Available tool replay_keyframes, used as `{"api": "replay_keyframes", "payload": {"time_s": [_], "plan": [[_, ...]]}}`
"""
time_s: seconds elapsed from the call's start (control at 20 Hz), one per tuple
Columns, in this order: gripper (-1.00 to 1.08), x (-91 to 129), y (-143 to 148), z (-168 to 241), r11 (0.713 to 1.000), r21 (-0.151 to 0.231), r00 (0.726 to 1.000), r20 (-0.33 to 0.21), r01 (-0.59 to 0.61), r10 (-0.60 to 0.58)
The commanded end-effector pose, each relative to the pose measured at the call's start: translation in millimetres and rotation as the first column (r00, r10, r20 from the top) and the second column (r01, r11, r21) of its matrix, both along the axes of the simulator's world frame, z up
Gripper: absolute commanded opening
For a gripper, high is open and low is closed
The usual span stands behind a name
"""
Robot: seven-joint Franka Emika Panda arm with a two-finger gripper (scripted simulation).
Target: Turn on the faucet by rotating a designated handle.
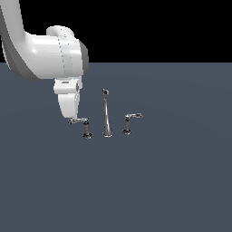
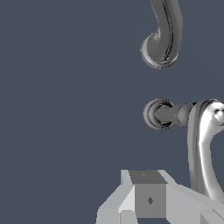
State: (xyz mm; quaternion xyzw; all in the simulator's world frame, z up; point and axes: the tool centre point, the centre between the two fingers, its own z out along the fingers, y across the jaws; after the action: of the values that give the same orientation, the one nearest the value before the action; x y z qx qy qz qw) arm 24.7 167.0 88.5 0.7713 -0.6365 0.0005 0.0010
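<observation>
The chrome faucet stands on the dark floor as three pieces, with its tall thin spout (image 1: pixel 106 115) in the middle. The handle (image 1: pixel 83 123) with the longer arm is on the exterior view's left; its lever reaches out toward my gripper (image 1: pixel 72 118). My gripper hangs tip-down right at the lever's free end. In the wrist view the handle's lever (image 2: pixel 200 151) runs alongside my gripper (image 2: pixel 150 203), its post ending in a round dark base (image 2: pixel 156 114). No gap shows between the fingers, and nothing is held. The spout's foot (image 2: pixel 160 43) lies beyond.
The twin handle (image 1: pixel 130 121) with the shorter arm stands on the exterior view's right of the spout. My white arm (image 1: pixel 50 52) fills the upper left of the exterior view. The flat grey floor (image 1: pixel 172 181) spreads around the faucet.
</observation>
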Motion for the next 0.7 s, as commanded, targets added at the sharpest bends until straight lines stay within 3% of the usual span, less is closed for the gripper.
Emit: {"api": "replay_keyframes", "payload": {"time_s": [0.0, 0.35, 0.65], "plan": [[-1.0, 3.6, -0.5, -2.7, 1.0, 0.001, 1.0, 0.001, 0.012, -0.012], [-1.0, 4.3, -0.7, -3.0, 1.0, 0.002, 1.0, 0.0, 0.015, -0.015], [-1.0, -15.6, 4.6, -3.1, 1.0, 0.002, 1.0, 0.0, 0.015, -0.015]]}}
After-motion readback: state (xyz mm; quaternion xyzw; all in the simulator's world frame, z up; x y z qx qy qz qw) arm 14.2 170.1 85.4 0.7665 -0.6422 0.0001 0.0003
